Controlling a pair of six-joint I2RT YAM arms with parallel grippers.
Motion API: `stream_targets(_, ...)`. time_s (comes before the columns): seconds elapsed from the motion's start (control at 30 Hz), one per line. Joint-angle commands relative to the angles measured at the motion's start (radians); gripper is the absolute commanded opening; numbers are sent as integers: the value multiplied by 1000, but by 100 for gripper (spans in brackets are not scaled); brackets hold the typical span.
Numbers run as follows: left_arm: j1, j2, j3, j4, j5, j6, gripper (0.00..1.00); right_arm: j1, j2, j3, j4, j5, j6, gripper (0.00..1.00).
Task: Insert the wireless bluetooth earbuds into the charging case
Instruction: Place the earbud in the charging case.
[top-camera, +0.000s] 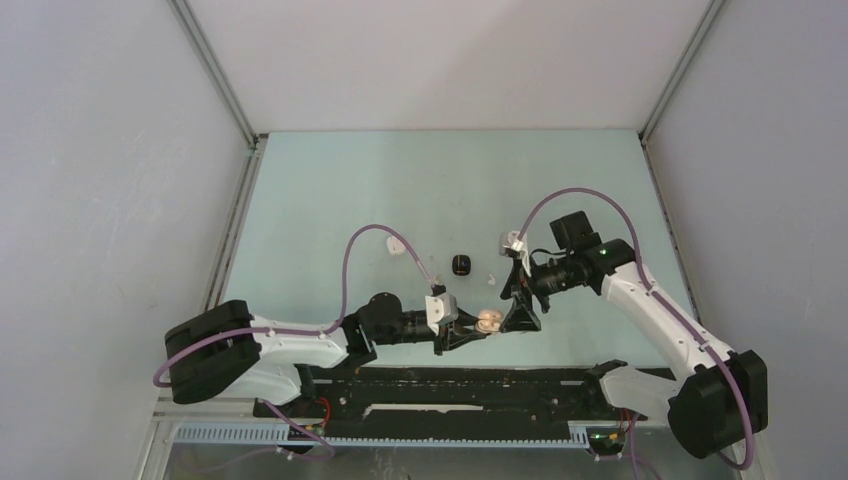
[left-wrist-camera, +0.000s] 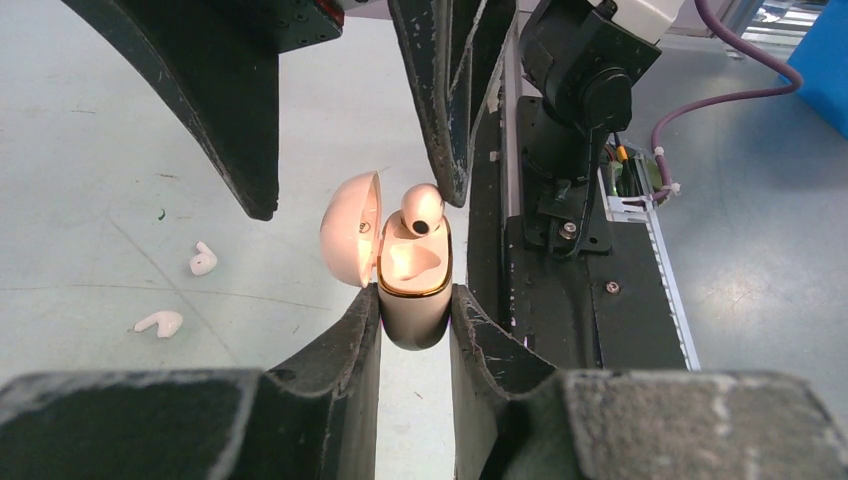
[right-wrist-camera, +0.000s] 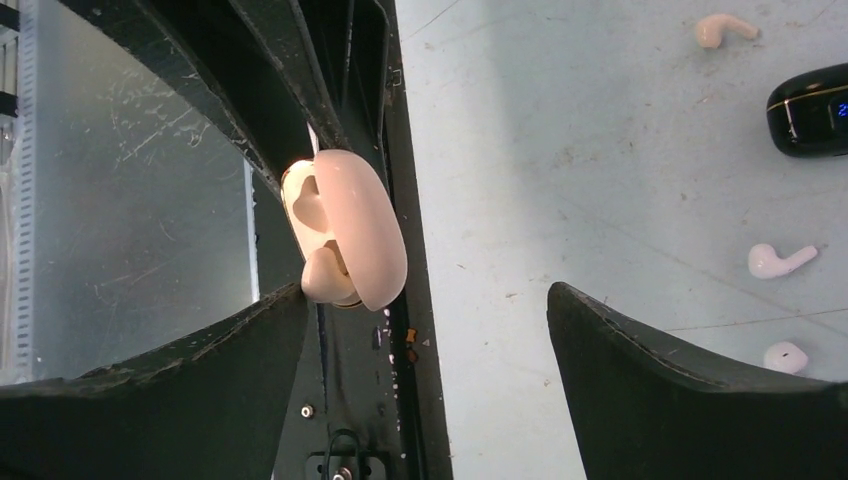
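My left gripper (left-wrist-camera: 415, 297) is shut on the pale pink charging case (left-wrist-camera: 414, 305) and holds it upright, its lid (left-wrist-camera: 350, 230) swung open to the left. One whitish earbud (left-wrist-camera: 422, 208) stands in the case's opening, its head sticking up above the gold rim. My right gripper (right-wrist-camera: 428, 292) is open, one finger on each side of the case (right-wrist-camera: 350, 225). Its one fingertip (right-wrist-camera: 285, 305) is right beside that earbud (right-wrist-camera: 322, 277). In the top view both grippers meet at the case (top-camera: 488, 320) near the table's front edge. Loose earbuds (left-wrist-camera: 203, 260) (left-wrist-camera: 158, 323) lie on the table.
A black rounded case (top-camera: 460, 264) (right-wrist-camera: 812, 108) lies on the table behind the grippers. Loose earbuds (right-wrist-camera: 725, 28) (right-wrist-camera: 780, 260) (right-wrist-camera: 785, 355) lie around it. A small white piece (top-camera: 398, 245) lies further left. The black base rail (top-camera: 450, 385) runs just in front of the case.
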Motion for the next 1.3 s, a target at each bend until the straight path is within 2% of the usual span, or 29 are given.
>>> stream_targets(0.0, 3, -4, 31, 56, 16, -6, 0, 4, 24, 23, 58, 35, 41, 91)
stream_targets(0.27, 3, 7, 34, 56, 18, -13, 0, 14, 30, 23, 66, 27, 52, 92)
stream_targets(0.4, 4, 11, 32, 56, -21, -26, 0, -1, 1, 44, -14, -76, -27, 96)
stream_targets(0.5, 42, 23, 0, 134, -29, -99, 0, -61, -39, 55, -43, -163, -53, 97)
stream_targets(0.57, 78, 32, -33, 201, -34, -149, 0, -88, -53, 55, -32, -147, -40, 97)
stream_targets(0.63, 105, 21, -59, 219, -62, -175, 0, -102, -44, 48, 27, -90, 25, 90)
stream_targets(0.73, 123, -22, -97, 198, -120, -171, 0, -103, -19, 29, 214, 69, 198, 78)
stream_targets(0.9, 136, -166, -138, 49, -272, -142, 0, -79, 52, 39, 416, 261, 346, 65)
stream_targets(1.1, 139, -377, -167, -186, -461, -118, 0, 22, 250, 139, 490, 328, 350, 49)
stream_targets(1.27, 138, -571, -224, -312, -575, -132, 0, 110, 404, 244, 524, 422, 280, 48)
